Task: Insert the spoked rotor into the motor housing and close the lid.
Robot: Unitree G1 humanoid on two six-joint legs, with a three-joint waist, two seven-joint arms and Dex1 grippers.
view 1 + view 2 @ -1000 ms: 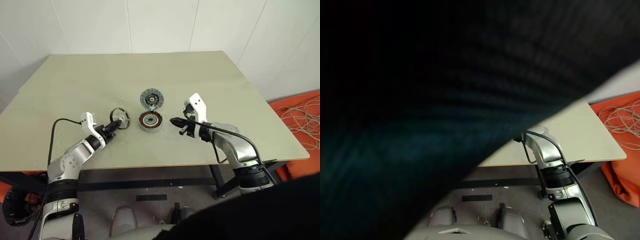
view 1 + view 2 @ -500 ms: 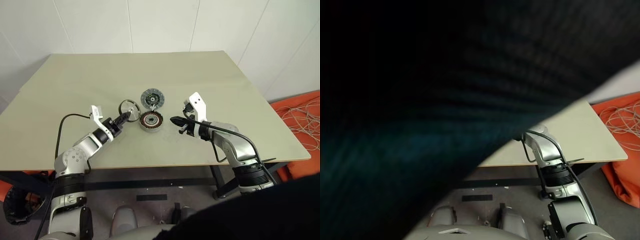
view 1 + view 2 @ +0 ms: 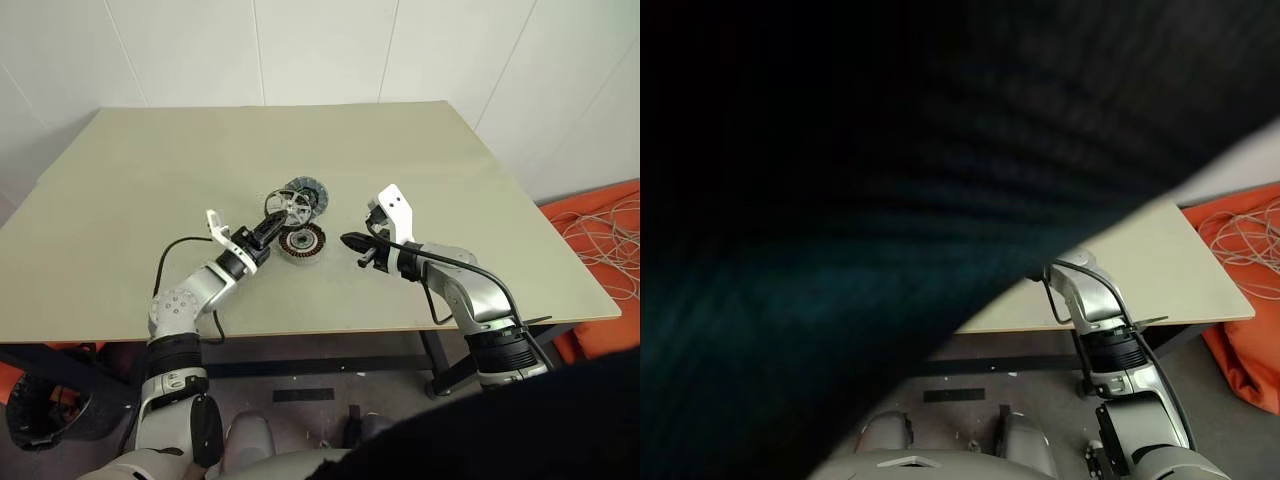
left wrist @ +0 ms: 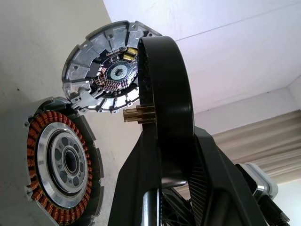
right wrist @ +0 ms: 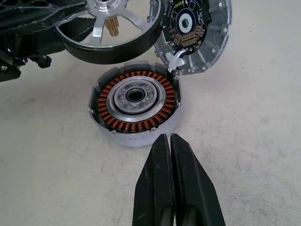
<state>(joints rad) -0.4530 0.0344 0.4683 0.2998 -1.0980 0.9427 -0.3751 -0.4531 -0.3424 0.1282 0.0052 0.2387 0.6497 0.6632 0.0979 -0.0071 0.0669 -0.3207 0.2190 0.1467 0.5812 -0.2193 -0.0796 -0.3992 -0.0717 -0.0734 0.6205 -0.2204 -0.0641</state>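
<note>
The table is a pale slab with the work gathered near its middle. On it lies the motor housing, open side up, its copper windings ringing a silver centre. The lid is swung open and lies at about 12 o'clock from the housing, joined to it at the edge by a small hinge.

The left gripper reaches in from about 8 o'clock of the housing and is clamped on the dark rim of the spoked rotor, which it holds in the air at roughly 11 o'clock of the housing, partly in front of the lid. The right gripper hovers at 3 o'clock of the housing, near it but apart, its fingers pressed together with nothing between them.

As a judgement: the rotor is picked up and brought close, but not yet seated. Lining up its hub with the housing's centre, lowering it in and folding the lid over are all left.

The left wrist view shows the rotor edge-on with a small brass pinion on its hub. The right wrist view shows the spokes from the face, the closed right fingers aimed at the housing wall, and the gap between rotor and windings.
</note>
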